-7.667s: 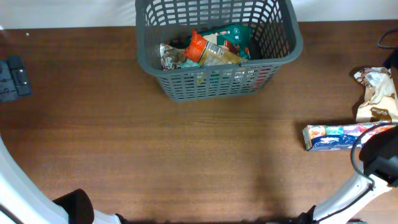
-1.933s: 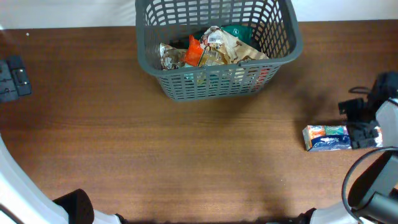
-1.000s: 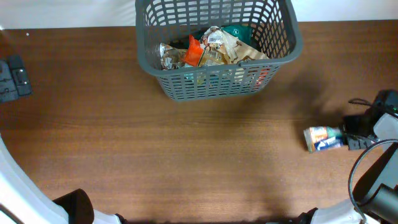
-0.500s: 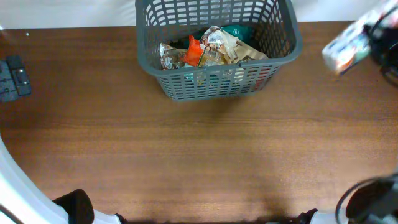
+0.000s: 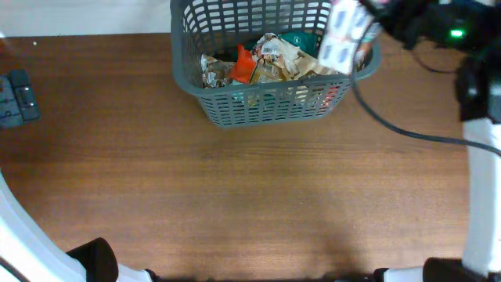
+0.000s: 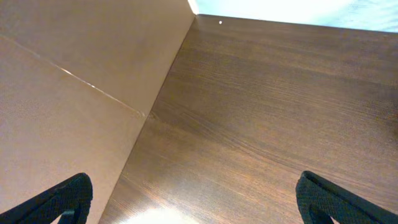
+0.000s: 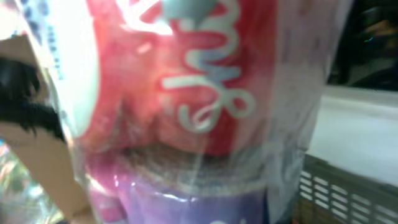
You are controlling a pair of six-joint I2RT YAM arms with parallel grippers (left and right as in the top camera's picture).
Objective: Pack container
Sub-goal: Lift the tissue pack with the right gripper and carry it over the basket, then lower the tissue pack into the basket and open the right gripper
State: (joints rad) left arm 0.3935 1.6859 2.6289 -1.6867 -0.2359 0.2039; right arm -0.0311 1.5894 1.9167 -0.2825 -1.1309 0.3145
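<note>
The right hand (image 5: 374, 16) is clamped on a clear-wrapped snack packet printed in red, white and purple (image 5: 344, 35), though the fingers themselves are lost in blur from overhead; the packet hangs in the air over the right-hand rim of the large dark grey plastic basket with lattice-slotted sides (image 5: 266, 106), tilted and smeared by motion; in the right wrist view the packet (image 7: 205, 112) fills nearly the whole picture, its wrap glossy and its white lettering too blurred to read, with a strip of the container's slotted wall (image 7: 348, 186) showing at the lower right. A green light (image 5: 455, 34) glows on the right arm just behind the hand, and a black cable (image 5: 391, 125) loops down from it across the table.

The container stands at the far middle of the brown wooden table (image 5: 235, 196); inside it lie crumpled wrappers heaped together: a silvery one (image 5: 213, 70) at the left, an orange-red one (image 5: 244, 63) beside it, a tan crinkled one (image 5: 291, 59) in the middle, and a green one (image 5: 297, 39) behind.

The left hand (image 6: 194, 202) has its dark fingertips (image 6: 62, 199) wide apart with nothing between them, above bare table (image 6: 280, 124). A small dark grey device (image 5: 16, 98) lies at the left edge, well apart from the container.
</note>
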